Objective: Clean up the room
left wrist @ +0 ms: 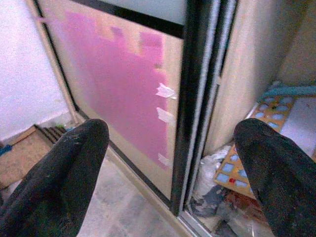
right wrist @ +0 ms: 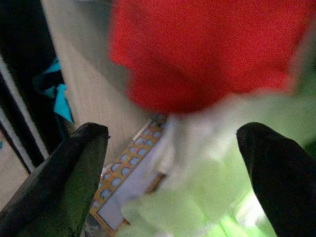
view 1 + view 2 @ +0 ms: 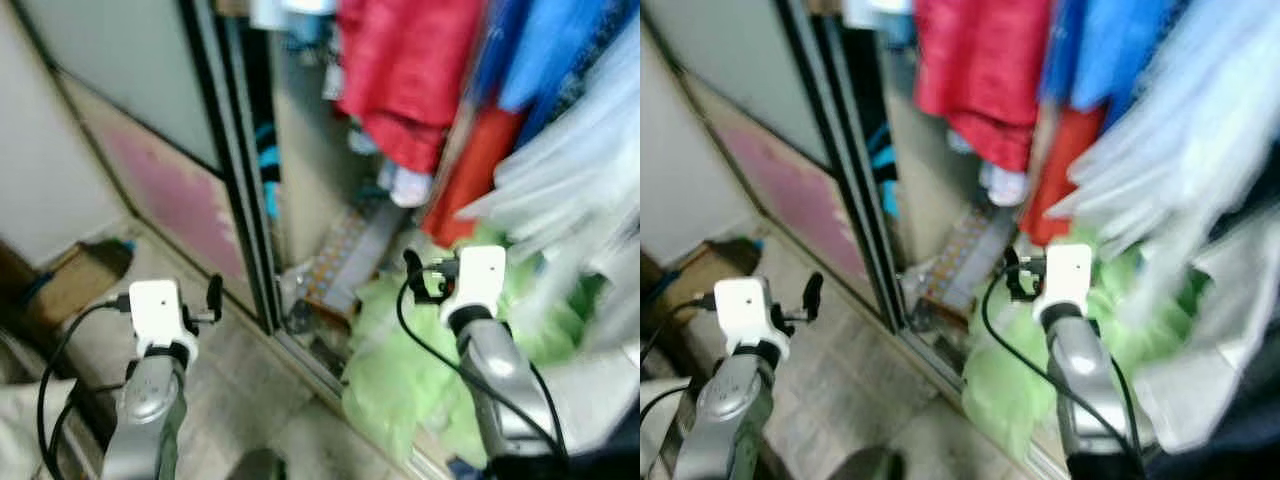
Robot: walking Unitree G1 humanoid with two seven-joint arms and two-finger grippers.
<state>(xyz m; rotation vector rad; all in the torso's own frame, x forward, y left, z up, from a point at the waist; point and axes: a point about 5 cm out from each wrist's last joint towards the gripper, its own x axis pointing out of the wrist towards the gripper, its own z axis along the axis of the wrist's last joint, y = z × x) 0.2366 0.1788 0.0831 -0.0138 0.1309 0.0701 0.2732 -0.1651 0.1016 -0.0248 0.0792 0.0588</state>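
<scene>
Both grippers, left gripper point(image 3: 203, 303) and right gripper point(image 3: 420, 277), are held wide apart and empty. The green cloth point(image 3: 400, 365) is heaped on the wardrobe floor beneath the right gripper. The hanging red garment point(image 2: 207, 49) could be snagged instead, given blur.

Green fabric heap point(image 3: 400, 370) blocks closet floor point(image 3: 330, 265).

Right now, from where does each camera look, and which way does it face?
Left eye view: on the head, looking down into an open wardrobe; both silver arms show, left gripper and right gripper.
Right eye view: beside it, same scene.
Left wrist view: along open black fingers at the pink sliding door.
Right wrist view: along open fingers at the red garment and green fabric.
Shared: the patterned box on the wardrobe floor.
</scene>
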